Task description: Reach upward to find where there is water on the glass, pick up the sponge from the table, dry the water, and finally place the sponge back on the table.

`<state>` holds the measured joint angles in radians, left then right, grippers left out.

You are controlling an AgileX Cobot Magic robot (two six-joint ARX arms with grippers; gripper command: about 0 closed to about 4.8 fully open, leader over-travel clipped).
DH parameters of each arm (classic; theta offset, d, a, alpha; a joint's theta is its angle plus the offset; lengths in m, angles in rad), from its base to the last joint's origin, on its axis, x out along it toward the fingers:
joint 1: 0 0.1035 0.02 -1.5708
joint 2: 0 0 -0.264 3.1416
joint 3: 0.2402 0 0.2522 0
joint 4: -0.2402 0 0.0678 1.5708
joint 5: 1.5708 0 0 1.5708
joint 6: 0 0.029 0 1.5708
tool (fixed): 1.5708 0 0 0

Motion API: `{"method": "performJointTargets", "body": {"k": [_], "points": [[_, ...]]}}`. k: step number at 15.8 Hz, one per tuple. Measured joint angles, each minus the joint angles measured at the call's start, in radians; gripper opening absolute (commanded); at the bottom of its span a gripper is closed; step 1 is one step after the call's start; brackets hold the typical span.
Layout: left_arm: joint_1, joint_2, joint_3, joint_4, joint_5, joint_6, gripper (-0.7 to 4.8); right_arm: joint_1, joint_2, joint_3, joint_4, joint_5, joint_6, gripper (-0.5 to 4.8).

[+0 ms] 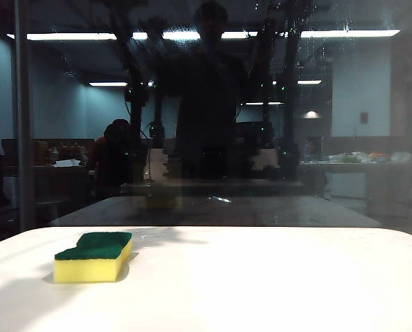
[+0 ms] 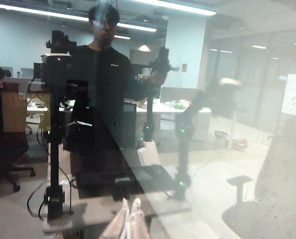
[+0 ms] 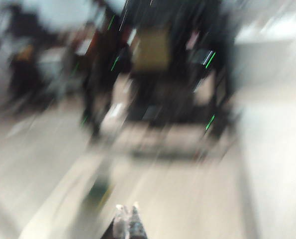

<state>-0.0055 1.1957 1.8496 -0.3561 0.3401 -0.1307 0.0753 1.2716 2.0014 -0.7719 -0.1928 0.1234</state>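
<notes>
We see the sponge (image 1: 97,257) lying flat on the white tabletop (image 1: 275,283) in the lower left of the exterior frame, its dark green scouring face up and its yellow foam side toward the camera. Nothing touches it, and neither arm itself appears in this frame.

Behind the tabletop stands the glass (image 1: 212,131), a dark upright pane that fills the upper part of the frame. It mirrors a standing figure at the centre, ceiling light strips along the top, and a dim grey copy of the tabletop with a faint yellowish copy of the sponge. The water (image 1: 323,41) shows as fine pale specks and thin vertical streaks in the upper right of the frame, around the bright strip there.

In the left wrist view the left pincer (image 2: 130,224) sits at the bottom centre, its two pale tips pressed together with no gap and nothing between them, so it is clenched and empty. Ahead of it we see the pane with the reflected figure and robot stands.

The right wrist view is heavily smeared by motion blur. The right pincer (image 3: 128,221) shows at the bottom centre with its tips closed against each other, holding nothing. A dim greenish patch lies in the lower left of that frame, but we cannot tell what it is.
</notes>
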Motion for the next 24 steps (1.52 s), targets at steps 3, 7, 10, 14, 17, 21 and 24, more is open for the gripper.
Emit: {"method": "performJointTargets", "body": {"k": [3,7,10,14,17,21,24], "points": [[0.0,-0.007,0.0,0.0,0.0,0.0,-0.05,0.0,0.0,0.0,-0.144,-0.093,0.0,-0.08],[0.0,-0.008,0.0,0.0,0.04,0.0,-0.05,0.002,-0.002,-0.013,-0.301,-0.202,0.0,0.01],[0.0,-0.01,0.0,0.0,0.043,0.0,-0.05,0.117,-0.04,-0.168,-0.31,-0.25,0.001,0.04],[0.0,-0.02,0.001,0.0,0.043,0.0,-0.05,0.219,-0.053,-0.363,-0.306,-0.252,0.001,0.67],[0.0,-0.022,0.002,0.0,0.043,0.0,-0.05,0.251,-0.054,-0.526,-0.225,-0.249,0.009,1.9],[0.0,-0.024,0.002,0.0,0.046,0.0,-0.05,0.304,-0.052,-0.824,0.076,-0.243,0.15,3.79],[0.0,-0.025,0.002,0.0,0.045,0.0,-0.05,0.348,-0.033,-0.972,0.272,-0.229,0.22,4.7]]}}
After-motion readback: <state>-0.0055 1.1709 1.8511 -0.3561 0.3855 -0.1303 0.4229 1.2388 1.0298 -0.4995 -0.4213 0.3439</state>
